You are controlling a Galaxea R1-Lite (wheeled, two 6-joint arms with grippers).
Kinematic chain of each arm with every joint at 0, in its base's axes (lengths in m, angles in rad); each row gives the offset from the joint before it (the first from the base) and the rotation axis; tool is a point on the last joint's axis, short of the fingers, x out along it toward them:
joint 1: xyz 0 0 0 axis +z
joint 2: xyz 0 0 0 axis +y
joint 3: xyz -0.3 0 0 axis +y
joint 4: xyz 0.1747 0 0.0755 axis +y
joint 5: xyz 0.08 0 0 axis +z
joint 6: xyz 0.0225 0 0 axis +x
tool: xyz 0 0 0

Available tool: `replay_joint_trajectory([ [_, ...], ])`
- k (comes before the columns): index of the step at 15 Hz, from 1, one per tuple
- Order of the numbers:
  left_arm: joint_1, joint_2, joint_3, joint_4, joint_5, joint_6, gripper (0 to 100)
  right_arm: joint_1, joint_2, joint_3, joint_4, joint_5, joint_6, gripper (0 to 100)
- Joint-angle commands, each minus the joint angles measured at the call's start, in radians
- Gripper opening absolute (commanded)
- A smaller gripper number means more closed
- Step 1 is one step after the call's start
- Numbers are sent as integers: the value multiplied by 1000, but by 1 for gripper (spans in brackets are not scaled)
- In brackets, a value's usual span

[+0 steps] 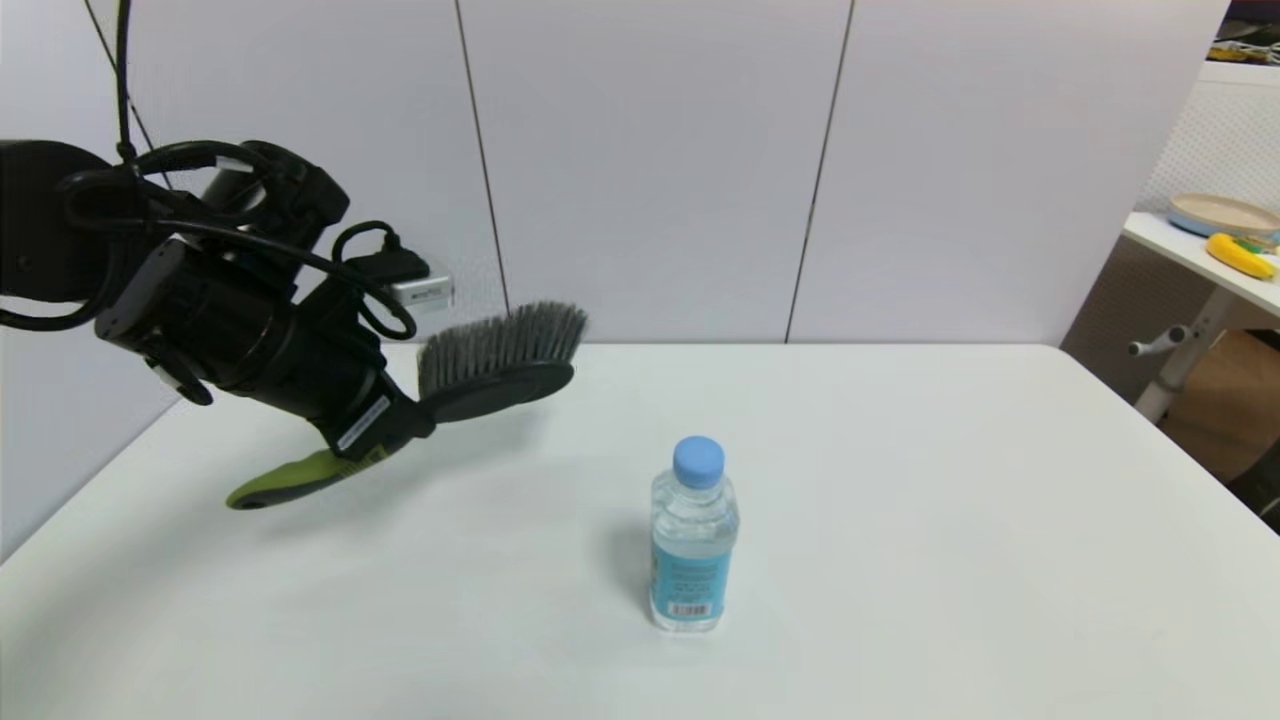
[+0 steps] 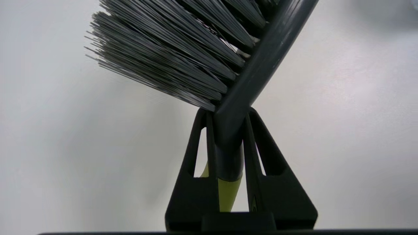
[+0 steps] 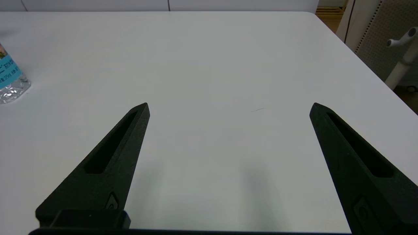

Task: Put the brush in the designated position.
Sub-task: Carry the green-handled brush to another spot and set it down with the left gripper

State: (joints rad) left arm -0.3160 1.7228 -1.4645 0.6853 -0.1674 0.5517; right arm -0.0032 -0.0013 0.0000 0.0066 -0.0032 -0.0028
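My left gripper [image 1: 400,432] is shut on the brush [image 1: 490,375] and holds it in the air above the left part of the white table [image 1: 900,560]. Its grey bristles point up and back, and the lime-green handle end [image 1: 285,485] slopes down to the left. In the left wrist view the two fingers [image 2: 261,156] clamp the brush neck [image 2: 228,130] where grey meets green. My right gripper [image 3: 230,107] is open over bare tabletop on the right side and is out of the head view. The designated position carries no marking that I can see.
A clear water bottle [image 1: 692,535] with a blue cap and blue label stands upright near the table's middle, right of and nearer than the brush; its base shows in the right wrist view [image 3: 9,81]. A side table [image 1: 1200,250] with a plate and yellow item stands off to the far right.
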Motion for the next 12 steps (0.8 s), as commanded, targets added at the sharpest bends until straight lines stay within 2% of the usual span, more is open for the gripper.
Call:
replay_joint_trajectory([
  [1,-106,61,-13,-23,-26,4,0,0,1,2,0,0,0,100],
  [3,-149,90,-16,-61,-29,13,0,0,1,2,0,0,0,100],
  [5,-158,130,-25,-104,-41,88,0,0,1,2,0,0,0,100],
  [7,-160,175,-50,-98,-110,165,0,0,1,2,0,0,0,100],
  [12,-189,262,-82,-101,-122,211,0,0,1,2,0,0,0,100],
])
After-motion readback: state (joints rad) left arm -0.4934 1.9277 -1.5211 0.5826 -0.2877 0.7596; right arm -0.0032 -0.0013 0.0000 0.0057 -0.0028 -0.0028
